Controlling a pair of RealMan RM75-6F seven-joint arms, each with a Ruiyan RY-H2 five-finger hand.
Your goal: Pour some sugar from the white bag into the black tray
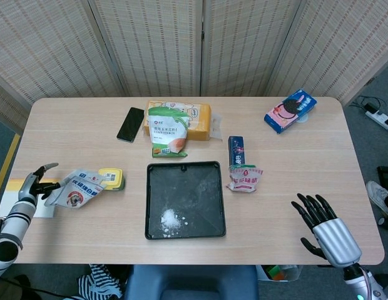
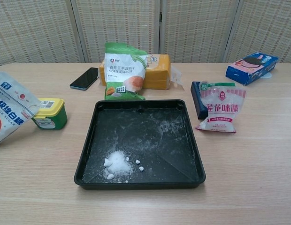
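The crinkled white plastic sugar bag (image 1: 78,190) is lying slanted at the table's left edge, leaning on the small yellow-lidded green tub (image 1: 111,179), its long axis running left to right. The left hand (image 1: 36,182) is sitting just left of it, fingers spread and holding nothing. The square black plastic tray (image 1: 185,172), carrying a small sugar heap (image 2: 117,162), is lying well to the right. The right hand (image 1: 319,219), spread wide, is idling far right.
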